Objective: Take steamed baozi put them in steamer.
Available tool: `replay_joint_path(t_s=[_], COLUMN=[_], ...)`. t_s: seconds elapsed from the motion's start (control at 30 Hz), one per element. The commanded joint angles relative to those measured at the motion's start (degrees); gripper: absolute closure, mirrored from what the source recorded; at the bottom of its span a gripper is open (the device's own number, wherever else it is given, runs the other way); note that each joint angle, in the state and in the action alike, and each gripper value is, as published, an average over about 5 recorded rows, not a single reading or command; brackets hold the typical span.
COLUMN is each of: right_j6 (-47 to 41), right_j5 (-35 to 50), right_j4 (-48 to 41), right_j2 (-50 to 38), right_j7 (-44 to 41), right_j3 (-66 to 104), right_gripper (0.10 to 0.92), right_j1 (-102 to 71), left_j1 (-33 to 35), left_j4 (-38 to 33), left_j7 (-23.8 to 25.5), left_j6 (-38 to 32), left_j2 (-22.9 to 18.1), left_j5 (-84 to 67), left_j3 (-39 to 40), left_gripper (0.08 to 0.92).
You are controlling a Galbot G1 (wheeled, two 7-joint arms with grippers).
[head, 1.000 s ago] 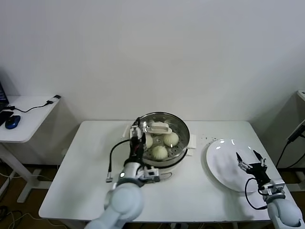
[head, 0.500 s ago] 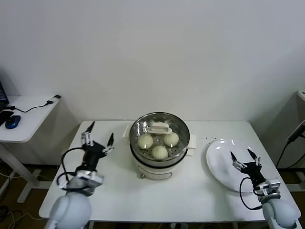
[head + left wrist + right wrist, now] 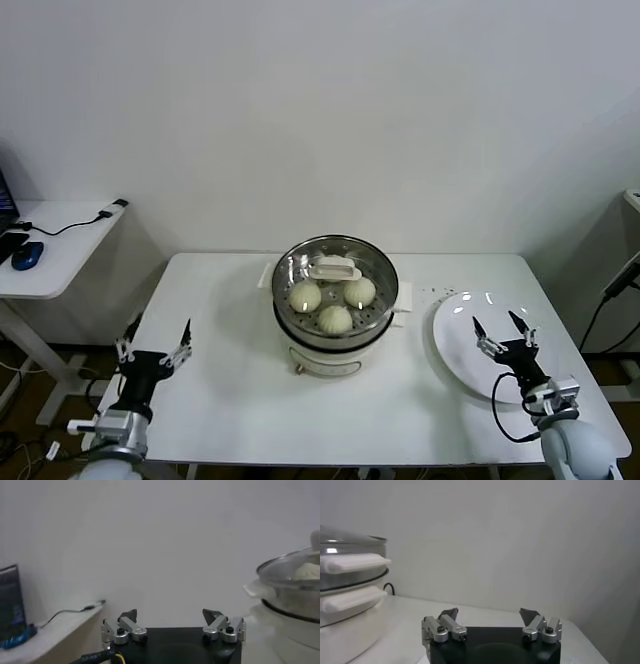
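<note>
Baozi [image 3: 335, 318] – cream-white, domed – sit in the shiny steamer [image 3: 300, 343]; both grippers' fingers spread, holding nothing.

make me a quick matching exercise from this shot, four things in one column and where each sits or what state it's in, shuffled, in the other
Things:
1. steamed baozi
2. glass lid
3. white plate
4. left hand

Places or states:
a. open, at the table's left edge, holding nothing
b. on the table to the right of the steamer, nothing on it
c. inside the steamer, on the perforated tray
d. resting on top of the steamer

Pairs: 1-c, 2-d, 3-b, 4-a
</note>
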Motion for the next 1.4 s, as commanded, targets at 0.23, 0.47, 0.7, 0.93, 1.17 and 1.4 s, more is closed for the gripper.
replay_joint_path(t_s=[0.23,0.47,0.7,0.93,1.17,1.4], right_j6=[0.08,0.35,0.22,0.25,0.12,0.04], right_j5=[0.95,0.95,0.83,0.53,0.61,0.87], right_j4=[2.37,2.17,2.38,2.46,2.84,3.11], right_j2=[0.12,0.09,0.38,0.55,0.82,0.35], right_j7=[0.60,0.72,0.60,-0.05,-0.05,-0.05], right_j3=[1.05,1.33,1.21,1.45,1.59,2.00], right_gripper=[0.203,0.203,0.203,0.203,0.203,0.203], right_j1=[-1.70,-1.56,-1.74,-2.32,-2.77,-3.21], left_j1=[4.38,4.22,4.66,5.15,5.38,5.82], left_j4=[1.98,1.28,0.45,-0.26,-0.84,-1.16], left_j7=[2.06,2.38,2.36,2.27,2.22,2.29], left_j6=[-4.24,-3.86,-3.89,-3.93,-3.89,-4.04], left_j2=[-3.77,-3.75,-4.05,-4.19,-4.20,-4.17], left_j5=[-6.67,-5.25,-4.31,-3.98,-4.03,-3.97], left_j3=[-5.45,-4.45,-3.50,-2.90,-2.58,-2.31], left_gripper=[0.177,0.177,0.177,0.177,0.177,0.177])
